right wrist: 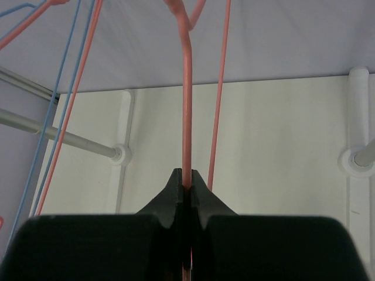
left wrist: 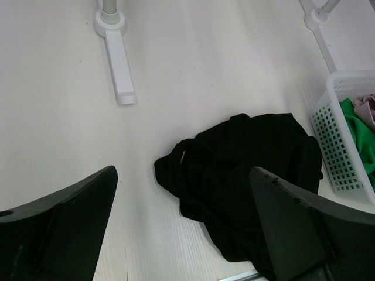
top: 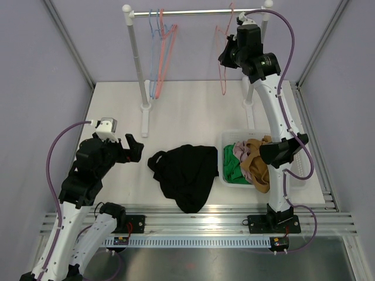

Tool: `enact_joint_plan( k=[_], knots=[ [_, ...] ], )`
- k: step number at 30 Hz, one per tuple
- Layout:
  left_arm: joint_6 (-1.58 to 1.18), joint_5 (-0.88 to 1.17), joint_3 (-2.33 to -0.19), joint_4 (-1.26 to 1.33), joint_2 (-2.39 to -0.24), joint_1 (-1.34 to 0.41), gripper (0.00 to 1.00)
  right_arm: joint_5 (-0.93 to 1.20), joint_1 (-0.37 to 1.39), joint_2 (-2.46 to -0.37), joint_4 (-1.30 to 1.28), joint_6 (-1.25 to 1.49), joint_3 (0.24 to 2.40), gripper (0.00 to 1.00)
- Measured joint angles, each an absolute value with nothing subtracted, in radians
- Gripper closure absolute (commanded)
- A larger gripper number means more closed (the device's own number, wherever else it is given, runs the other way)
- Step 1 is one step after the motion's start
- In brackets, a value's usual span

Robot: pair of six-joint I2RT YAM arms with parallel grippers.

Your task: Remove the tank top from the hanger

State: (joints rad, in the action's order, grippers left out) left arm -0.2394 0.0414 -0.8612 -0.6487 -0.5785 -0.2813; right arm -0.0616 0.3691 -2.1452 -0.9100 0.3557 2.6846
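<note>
Tank top (top: 184, 172) heaped on table (top: 193, 111) beside basket (top: 234, 131). Pinches pink hanger (right wrist: 186, 88) wire with right gripper (right wrist: 186, 187); holds left gripper (left wrist: 183, 171) wide apart, empty.

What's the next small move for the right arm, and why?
Probably open the right jaws to release the pink hanger: they're shut on its wire, its hook seems over the rail, and the black tank top already lies free on the table.
</note>
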Motion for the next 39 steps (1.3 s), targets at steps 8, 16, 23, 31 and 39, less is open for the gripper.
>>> enact_joint_plan(
  k=[8,16,23,31,39],
  knots=[
    [-0.245,0.065,-0.862,-0.648,-0.609,-0.281,0.01,-0.054,0.368,-2.136,-0.915,0.359,2.612,0.24],
    [-0.314,0.063,-0.889,-0.666,-0.753,-0.3,0.01,-0.031,0.366,-1.997,-0.928,0.328,2.492,0.01],
    [-0.427,-0.068,-0.897,-0.666,-0.828,-0.507,0.01,-0.018,0.366,-1.632,-0.899,0.288,2.202,0.01],
    [-0.507,-0.177,-0.859,-0.572,-1.03,-0.738,0.01,0.086,0.365,-1.071,-0.805,0.271,1.658,0.0],
    [-0.528,-0.221,-0.854,-0.459,-1.288,-0.828,0.01,0.302,0.365,-0.639,-0.735,0.315,1.224,0.01]
  ],
)
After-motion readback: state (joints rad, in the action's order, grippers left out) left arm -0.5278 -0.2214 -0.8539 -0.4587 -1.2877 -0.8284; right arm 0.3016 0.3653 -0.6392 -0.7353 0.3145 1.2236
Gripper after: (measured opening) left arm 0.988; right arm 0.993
